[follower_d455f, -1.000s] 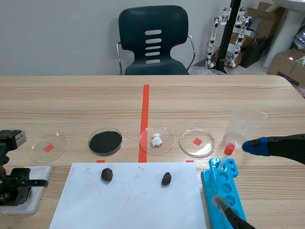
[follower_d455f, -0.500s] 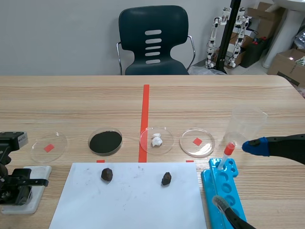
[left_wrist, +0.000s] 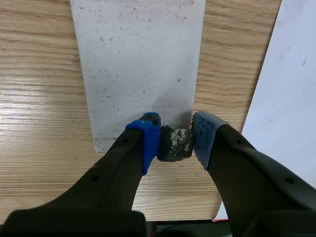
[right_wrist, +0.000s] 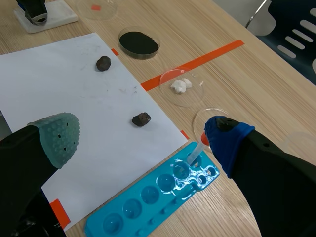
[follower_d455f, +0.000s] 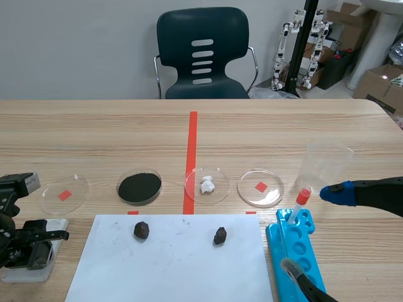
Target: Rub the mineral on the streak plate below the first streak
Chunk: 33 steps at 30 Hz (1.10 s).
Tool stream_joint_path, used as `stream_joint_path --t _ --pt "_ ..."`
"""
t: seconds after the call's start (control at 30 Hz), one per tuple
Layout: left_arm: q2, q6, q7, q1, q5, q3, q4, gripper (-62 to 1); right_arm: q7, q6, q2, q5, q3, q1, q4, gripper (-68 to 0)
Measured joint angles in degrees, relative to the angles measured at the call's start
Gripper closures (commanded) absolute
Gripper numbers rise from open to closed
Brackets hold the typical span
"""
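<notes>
My left gripper [left_wrist: 175,136] is shut on a small dark speckled mineral [left_wrist: 174,143], which it holds against the near end of the white streak plate [left_wrist: 138,64]. The plate is dusted with fine specks and has a faint streak at its far end. In the scene view the left gripper [follower_d455f: 28,248] sits over the streak plate [follower_d455f: 55,226] at the table's near left edge. My right gripper [follower_d455f: 313,229] hangs open over the blue well tray [follower_d455f: 296,251], holding nothing. The right wrist view shows the right gripper [right_wrist: 140,129] open, with its fingers wide apart.
A white paper sheet [follower_d455f: 170,264] carries two dark rocks [follower_d455f: 141,230] [follower_d455f: 219,236]. Behind it stand several petri dishes: one with black powder [follower_d455f: 139,187], one with white bits [follower_d455f: 206,184], two empty [follower_d455f: 64,194] [follower_d455f: 261,187]. A red-capped dropper [follower_d455f: 297,204] and a plastic cup [follower_d455f: 324,165] stand at the right.
The left gripper has shifted slightly over the streak plate with the mineral in it. The right arm has kept still.
</notes>
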Motion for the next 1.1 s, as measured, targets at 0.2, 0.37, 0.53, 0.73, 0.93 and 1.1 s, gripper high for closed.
stream_joint_path --t 0.2,0.37,0.53,0.73,0.93,1.1 --pt "0.7 1.2 0.7 0.0 3.9 0.0 0.3 -5.1 0.0 0.0 0.0 0.0 0.0 0.0 0.0 -52.9" --pt "1.4 4.2 2.4 -0.3 11.5 0.6 0.8 -5.1 0.0 0.0 0.0 0.0 0.0 0.0 0.0 -52.9" --pt "0.8 5.9 4.1 -0.3 16.5 0.6 0.4 -5.1 0.0 0.0 0.0 0.0 0.0 0.0 0.0 -52.9" --pt "0.6 5.9 3.9 -0.3 14.2 0.6 0.3 -5.1 0.0 0.0 0.0 0.0 0.0 0.0 0.0 -52.9" --pt "-0.1 2.3 1.0 -0.3 4.1 0.2 0.2 -5.1 0.0 0.0 0.0 0.0 0.0 0.0 0.0 -52.9" --pt "0.0 0.1 0.2 -0.3 0.8 0.2 0.2 -5.1 0.0 0.0 0.0 0.0 0.0 0.0 0.0 -52.9"
